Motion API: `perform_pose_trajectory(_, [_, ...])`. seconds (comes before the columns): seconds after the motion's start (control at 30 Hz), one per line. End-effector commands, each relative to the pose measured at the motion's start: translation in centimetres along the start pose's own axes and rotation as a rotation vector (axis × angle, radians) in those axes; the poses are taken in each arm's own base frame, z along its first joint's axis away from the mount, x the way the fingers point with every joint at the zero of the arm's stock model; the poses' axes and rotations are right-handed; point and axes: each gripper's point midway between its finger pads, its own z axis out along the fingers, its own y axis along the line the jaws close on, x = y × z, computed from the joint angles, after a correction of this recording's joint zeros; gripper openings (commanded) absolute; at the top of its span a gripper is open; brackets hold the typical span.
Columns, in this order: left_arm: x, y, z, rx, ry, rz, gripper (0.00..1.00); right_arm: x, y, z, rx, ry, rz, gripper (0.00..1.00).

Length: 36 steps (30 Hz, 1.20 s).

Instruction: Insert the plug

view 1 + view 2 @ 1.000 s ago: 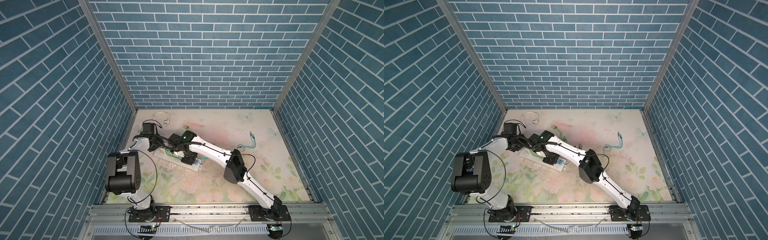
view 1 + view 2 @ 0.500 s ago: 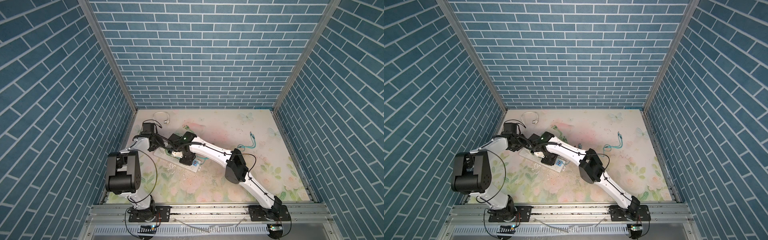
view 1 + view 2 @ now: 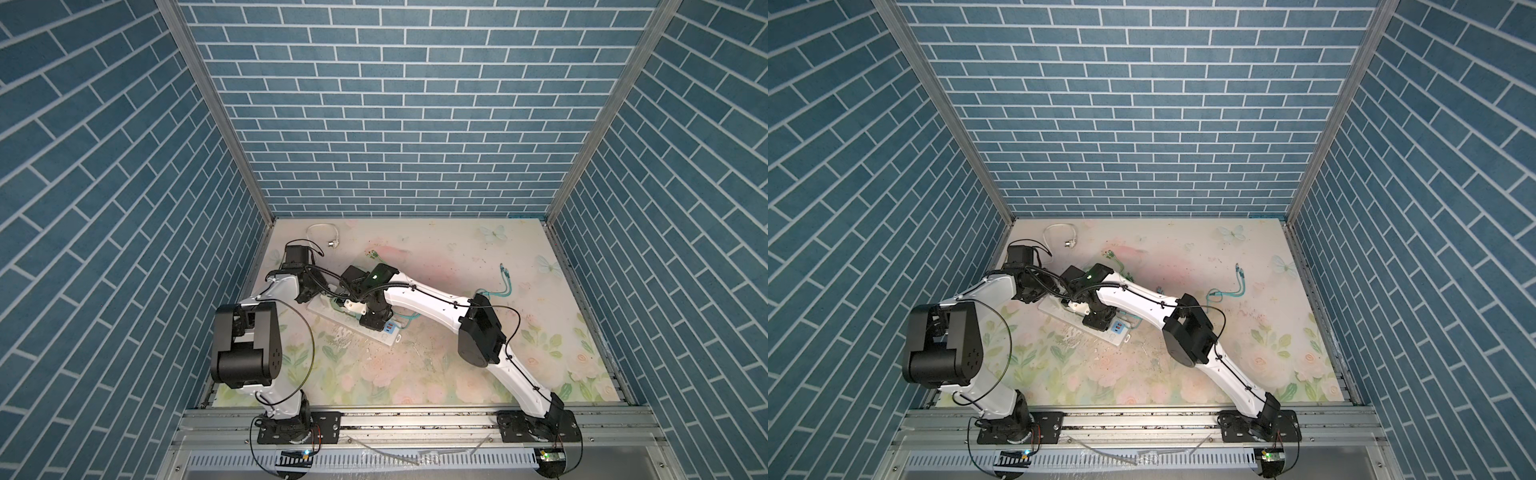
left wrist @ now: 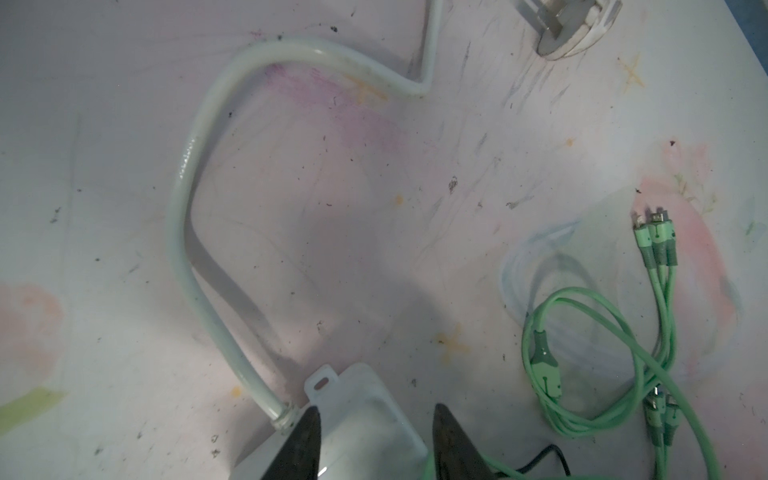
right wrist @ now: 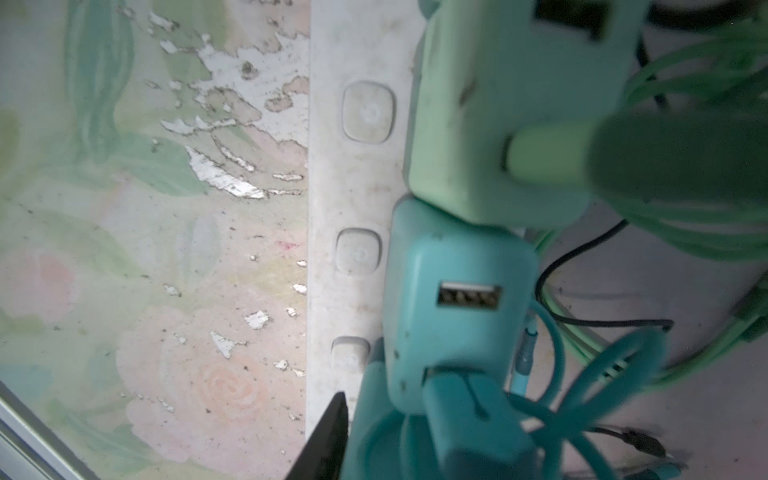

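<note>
Floral desk [image 3: 457, 365]: parted left tool [image 4: 376, 409] is straddling white plastic power strip [image 5: 353, 187]; right tool [image 3: 372, 323], part open, is nearing teal boxy charger [image 5: 457, 270]; push squarely.

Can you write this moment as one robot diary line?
left gripper: astride power strip end | right gripper: at teal charger | teal charger: on strip, beside green charger | grip: unclear

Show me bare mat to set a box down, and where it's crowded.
Bare: the front band of mat between the power strip and the front rail; also the back right, between the teal cable and the back wall. Crowded: around the power strip, with chargers, green cables, left arm and right arm over it.
</note>
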Motion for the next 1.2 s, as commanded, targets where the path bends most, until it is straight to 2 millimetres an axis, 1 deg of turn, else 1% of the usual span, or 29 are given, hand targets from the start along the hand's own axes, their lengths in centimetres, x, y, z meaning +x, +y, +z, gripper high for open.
perform_pose_trajectory(0.0, [3.7, 1.9, 1.0, -0.077, 0.138, 0.026, 0.45, -1.9, 0.1, -2.8, -0.009, -0.131, -0.038, 0.37])
perform_pose_trajectory(0.1, [3.8, 2.0, 1.0, -0.078, 0.138, 0.026, 0.45, -1.8, 0.1, -2.7, -0.013, -0.133, -0.031, 0.36])
perform_pose_trajectory(0.17, [3.8, 1.9, 0.9, -0.077, 0.137, 0.025, 0.45, -1.7, 0.0, -2.3, -0.017, -0.127, -0.028, 0.34])
perform_pose_trajectory(0.3, [3.7, 1.9, 0.6, -0.077, 0.132, 0.026, 0.45, -1.6, 0.3, -2.1, -0.035, -0.123, -0.023, 0.22])
perform_pose_trajectory(0.43, [3.7, 1.9, 0.6, -0.075, 0.132, 0.027, 0.45, -1.2, 0.5, -1.7, -0.046, -0.113, -0.018, 0.23])
perform_pose_trajectory(0.47, [3.7, 1.9, 0.6, -0.075, 0.131, 0.025, 0.45, -1.2, 0.3, -1.4, -0.039, -0.108, -0.013, 0.22])
perform_pose_trajectory(0.5, [3.7, 1.9, 0.6, -0.075, 0.133, 0.026, 0.45, -1.0, 0.3, -1.2, -0.04, -0.099, -0.012, 0.19])
perform_pose_trajectory(0.6, [3.8, 1.9, 0.6, -0.074, 0.133, 0.025, 0.45, -1.0, 0.5, -0.8, -0.055, -0.094, -0.003, 0.08])
perform_pose_trajectory(0.67, [3.8, 1.9, 0.5, -0.073, 0.132, 0.026, 0.45, -0.9, 0.5, -0.4, -0.062, -0.087, 0.003, 0.03])
perform_pose_trajectory(0.7, [3.7, 1.8, 0.4, -0.072, 0.129, 0.027, 0.45, -0.8, 0.5, 0.0, -0.064, -0.078, 0.009, 0.01])
perform_pose_trajectory(0.73, [3.7, 1.8, 0.4, -0.069, 0.129, 0.029, 0.45, -0.8, 1.2, 0.5, -0.098, -0.074, 0.011, 0.0])
perform_pose_trajectory(0.83, [3.5, 1.5, -0.1, -0.059, 0.119, 0.029, 0.45, -0.2, 1.1, 2.3, -0.102, -0.029, 0.045, 0.0])
perform_pose_trajectory(0.97, [3.4, 1.1, -1.1, -0.041, 0.103, 0.03, 0.45, 0.2, 1.3, 4.5, -0.109, 0.001, 0.106, 0.0])
perform_pose_trajectory(1.1, [3.4, 1.2, -1.7, -0.037, 0.087, 0.033, 0.45, 1.8, 1.1, 6.6, -0.082, 0.077, 0.138, 0.0])
perform_pose_trajectory(1.17, [3.3, 1.1, -2.0, -0.028, 0.077, 0.031, 0.45, 2.2, 1.2, 7.3, -0.078, 0.083, 0.148, 0.0])
